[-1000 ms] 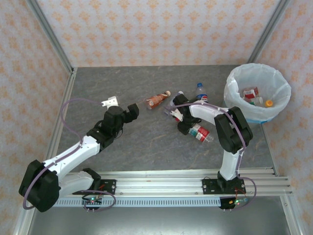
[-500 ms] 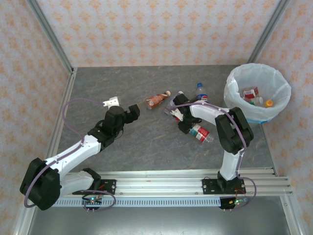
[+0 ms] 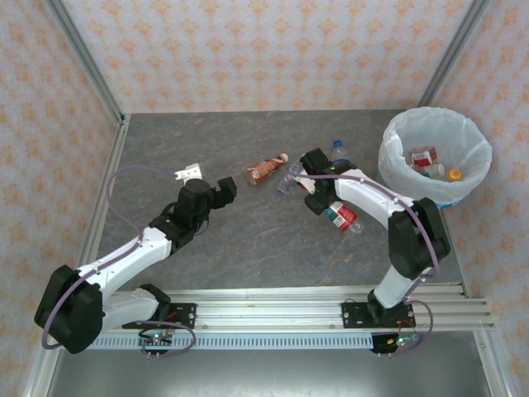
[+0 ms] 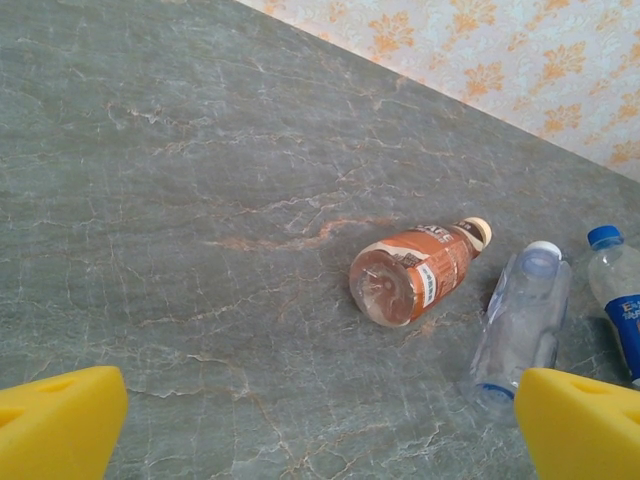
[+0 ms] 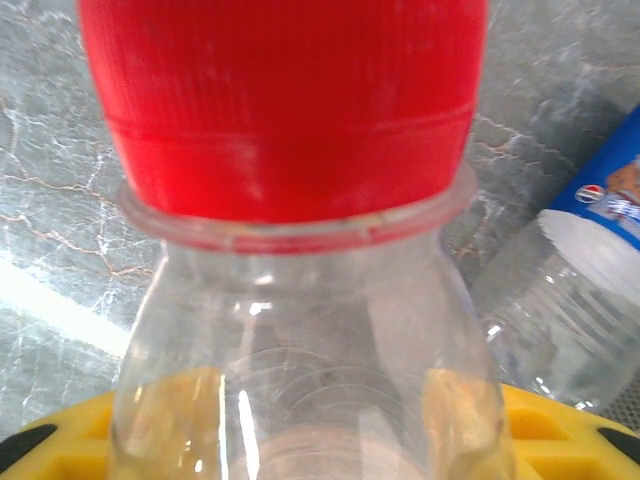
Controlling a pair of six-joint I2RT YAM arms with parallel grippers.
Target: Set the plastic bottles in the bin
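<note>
right wrist view: a clear red-capped bottle [image 5: 285, 300] sits between the yellow jaws of the right gripper [image 5: 300, 440], which flank its shoulders; whether they press firmly yet i cannot tell. best to squeeze just below the neck ring before lifting toward the bin [image 3: 395, 132], far right on the table [image 3: 207, 248]. the left gripper [image 4: 320, 425] hangs wide open, facing an orange bottle [image 4: 415, 285].

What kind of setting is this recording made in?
Probably a staged robot test cell rather than a real room: a grey stone-look table framed by aluminium rails and wallpaper panels, with plastic bottles scattered near a lined bin.
</note>
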